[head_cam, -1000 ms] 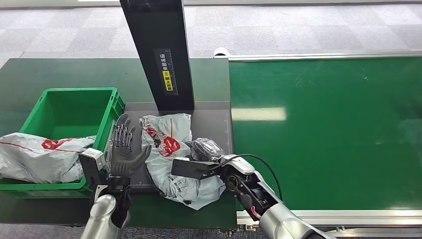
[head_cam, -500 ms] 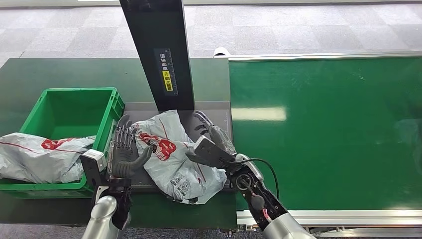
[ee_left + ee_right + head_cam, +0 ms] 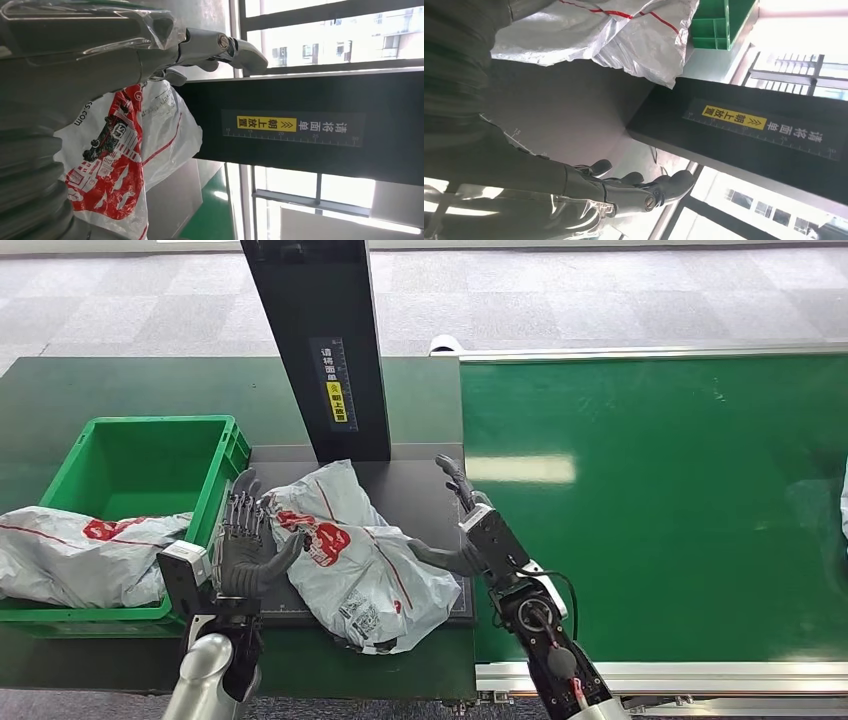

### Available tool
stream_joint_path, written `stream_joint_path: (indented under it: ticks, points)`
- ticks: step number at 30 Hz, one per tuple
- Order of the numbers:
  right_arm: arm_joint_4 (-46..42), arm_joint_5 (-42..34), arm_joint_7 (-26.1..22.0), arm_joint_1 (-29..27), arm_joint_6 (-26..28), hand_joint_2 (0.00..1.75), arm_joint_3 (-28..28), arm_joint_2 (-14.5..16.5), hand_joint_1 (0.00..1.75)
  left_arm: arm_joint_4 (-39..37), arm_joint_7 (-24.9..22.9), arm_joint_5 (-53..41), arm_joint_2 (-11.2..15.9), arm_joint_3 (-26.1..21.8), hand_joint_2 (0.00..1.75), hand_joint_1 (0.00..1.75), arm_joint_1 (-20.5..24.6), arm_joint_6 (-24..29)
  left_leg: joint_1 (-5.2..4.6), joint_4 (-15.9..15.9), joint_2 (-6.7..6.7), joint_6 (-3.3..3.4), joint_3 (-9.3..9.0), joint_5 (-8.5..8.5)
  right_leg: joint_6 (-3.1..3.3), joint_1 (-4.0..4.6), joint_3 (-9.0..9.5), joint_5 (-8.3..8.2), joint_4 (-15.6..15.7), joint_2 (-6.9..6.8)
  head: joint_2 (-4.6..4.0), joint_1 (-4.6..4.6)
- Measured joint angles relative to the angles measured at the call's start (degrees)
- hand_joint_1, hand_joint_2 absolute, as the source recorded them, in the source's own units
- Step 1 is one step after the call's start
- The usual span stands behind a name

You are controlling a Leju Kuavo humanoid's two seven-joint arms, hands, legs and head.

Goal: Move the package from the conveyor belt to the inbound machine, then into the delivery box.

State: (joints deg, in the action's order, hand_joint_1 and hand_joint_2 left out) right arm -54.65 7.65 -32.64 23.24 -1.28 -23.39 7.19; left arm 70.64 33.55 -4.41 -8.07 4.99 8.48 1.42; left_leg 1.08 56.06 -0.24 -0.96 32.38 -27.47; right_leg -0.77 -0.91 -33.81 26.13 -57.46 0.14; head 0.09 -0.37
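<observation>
Package (image 3: 345, 555) lies on the dark plate of the inbound machine (image 3: 420, 495), under the black upright column (image 3: 318, 345), and it is between the two hands. Its long axis runs on a diagonal: the far end points toward the green delivery box (image 3: 140, 465) and the column, the near end points toward the robot and the front edge of the bench (image 3: 60, 390).

On the box side the left hand (image 3: 245, 545) stands upright with fingers spread apart, its palm turned to the package and touching or almost touching the bag's far end; it grips nothing. On the belt side the right hand (image 3: 470, 530) is also released, fingers extended and apart, with the thumb close to the middle of the bag; I cannot tell if it really touches.

The delivery box is just beside the plate on the left, and a second grey bag (image 3: 85, 555) already lies in it. The left hand therefore stands between the package and the box. In my judgement the coming move goes leftward, so the right hand is placed better for pushing, while the left is nearer to the box and to the bag's far end.

The conveyor belt (image 3: 650, 500) lies on the right.
</observation>
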Motion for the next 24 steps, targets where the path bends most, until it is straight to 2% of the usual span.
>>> stream_joint_path:
  ticks: [4,9,14,17,24]
  points:
    - [-3.54,-3.07,0.70,-2.69,1.08,1.75,2.69,-2.07,0.00,0.95,-0.46,2.49,0.15,-0.05,1.75,0.00,-1.12,-4.20,-0.01,0.00,-0.05,0.00,0.01,-0.01,-0.01,-0.01,0.00,0.01,0.01,-0.01,0.00,0.01]
    - [-8.62,-8.60,1.49,-8.47,2.14,1.75,10.22,-4.28,0.00,1.10,-0.84,3.64,0.54,-0.21,1.75,0.00,-2.22,-7.70,-0.02,0.00,-0.07,0.00,0.05,-0.05,-0.02,-0.02,0.00,0.02,0.03,-0.03,0.00,0.01]
    - [-13.43,-5.59,2.03,-14.69,2.10,1.75,17.15,-4.39,0.00,1.22,-4.12,-3.46,0.65,-0.07,1.75,0.00,-3.45,-8.37,-0.01,-0.01,-0.03,-0.01,0.10,-0.07,-0.01,-0.01,-0.05,0.03,0.03,-0.03,0.00,-0.01]
    - [-15.15,-3.81,2.81,-15.88,1.59,1.75,19.34,-4.04,0.00,1.13,-5.18,-12.69,0.77,0.82,1.75,0.00,-3.67,-5.86,0.00,-0.02,-0.03,-0.01,0.08,-0.07,-0.01,0.00,-0.05,0.03,0.03,-0.03,0.00,-0.01]
    - [-17.65,-2.50,3.27,-17.47,0.90,1.75,22.16,-3.05,0.00,0.44,-9.92,-33.50,1.58,3.83,1.75,0.00,-3.56,5.22,-0.01,0.00,-0.04,-0.02,0.06,-0.06,-0.01,-0.01,-0.03,0.03,0.03,-0.04,0.00,0.00]
